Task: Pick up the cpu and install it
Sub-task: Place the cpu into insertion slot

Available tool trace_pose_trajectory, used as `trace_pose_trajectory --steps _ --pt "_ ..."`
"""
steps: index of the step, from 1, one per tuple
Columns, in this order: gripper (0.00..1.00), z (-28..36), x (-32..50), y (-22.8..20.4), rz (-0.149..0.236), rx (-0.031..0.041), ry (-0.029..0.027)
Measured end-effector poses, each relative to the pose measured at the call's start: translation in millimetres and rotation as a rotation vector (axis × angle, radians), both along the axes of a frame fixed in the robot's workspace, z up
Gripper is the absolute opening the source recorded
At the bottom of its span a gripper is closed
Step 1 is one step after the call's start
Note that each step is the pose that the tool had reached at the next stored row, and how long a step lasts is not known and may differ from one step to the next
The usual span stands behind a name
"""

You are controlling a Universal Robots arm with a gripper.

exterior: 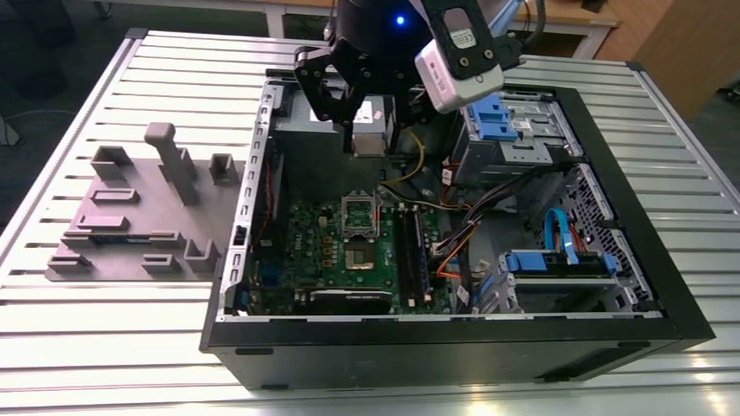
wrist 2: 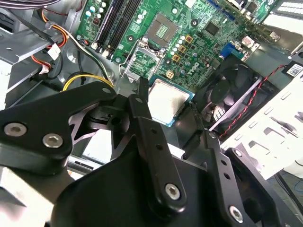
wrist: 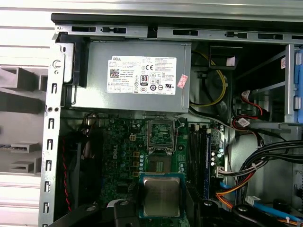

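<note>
The cpu (wrist: pixel 162 195) is a flat silver square with a thin pale rim, and my gripper (wrist: pixel 163 210) is shut on it, a black finger on each side. In the second wrist view the cpu (wrist 2: pixel 166 100) hangs between the same fingers (wrist 2: pixel 142 106), above the case floor near the fan. The exterior view has my gripper (exterior: pixel 367 139) high over the far end of the open computer case, with the cpu (exterior: pixel 370 137) under it. Beyond it on the green motherboard (exterior: pixel 318 251) lies the square socket (wrist 2: pixel 163 30), with its metal frame open.
The black computer case (exterior: pixel 463 334) lies open on the slatted metal table (exterior: pixel 104 329). A grey power supply (wrist: pixel 132 75), a black fan (wrist 2: pixel 232 90), memory slots (wrist 2: pixel 120 21), loose cables (exterior: pixel 463 234) and blue drive bays (exterior: pixel 555 260) crowd the inside. Grey fixture blocks (exterior: pixel 139 217) stand at the exterior view's left.
</note>
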State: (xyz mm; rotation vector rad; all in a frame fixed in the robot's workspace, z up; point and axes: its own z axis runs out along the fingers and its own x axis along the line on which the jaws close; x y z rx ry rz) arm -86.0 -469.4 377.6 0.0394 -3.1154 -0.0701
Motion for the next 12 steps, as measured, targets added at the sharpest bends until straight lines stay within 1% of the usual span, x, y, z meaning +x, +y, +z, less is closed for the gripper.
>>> trace_pose_trajectory --steps 6,8,11,12 --pt "0.47 0.0 0.1 0.0 0.0 0.0 -0.0001" --pt "0.47 -2.7 0.3 0.6 -0.004 0.0003 -0.0002" --pt "0.47 -8.0 0.2 0.6 -0.04 0.0 0.0001" --pt "0.47 -10.0 0.8 0.5 -0.045 0.0001 -0.0001"
